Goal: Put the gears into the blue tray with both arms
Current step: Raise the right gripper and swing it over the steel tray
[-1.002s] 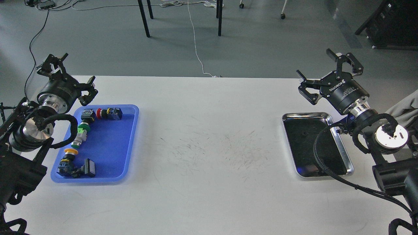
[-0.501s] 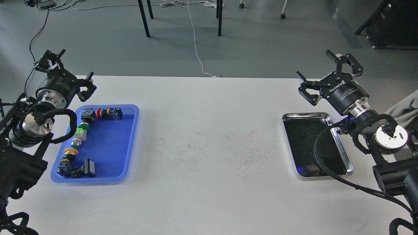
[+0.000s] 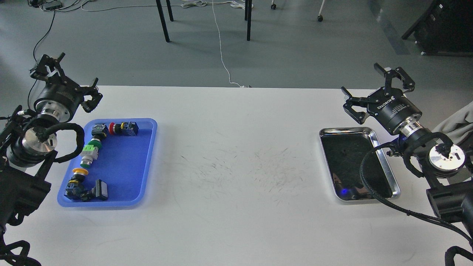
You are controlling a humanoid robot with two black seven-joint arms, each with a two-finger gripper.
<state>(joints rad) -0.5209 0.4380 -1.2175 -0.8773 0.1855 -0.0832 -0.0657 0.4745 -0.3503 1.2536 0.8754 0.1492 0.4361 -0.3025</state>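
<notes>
Both grippers hang spread and empty above the far table edge, probably parked clear so the trays stay in sight. The left gripper (image 3: pixel 63 75) sits just beyond the far-left corner of the blue tray (image 3: pixel 147 162), which holds only push-button switches (image 3: pixel 90 151). The right gripper (image 3: pixel 377 90) hovers beyond the steel tray (image 3: pixel 388 166), where a tiny dark speck, perhaps a gear (image 3: pixel 344 151), lies nearer than its fingers.

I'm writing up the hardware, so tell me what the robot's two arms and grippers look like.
Both arms are black with round silver joint discs and looped black cables. The left gripper and right gripper are black, with two skeletal linkage fingers on a cylindrical body and a silver wrist ring. The right one carries white ROBOTIQ lettering. No sleeves or covers are visible.
</notes>
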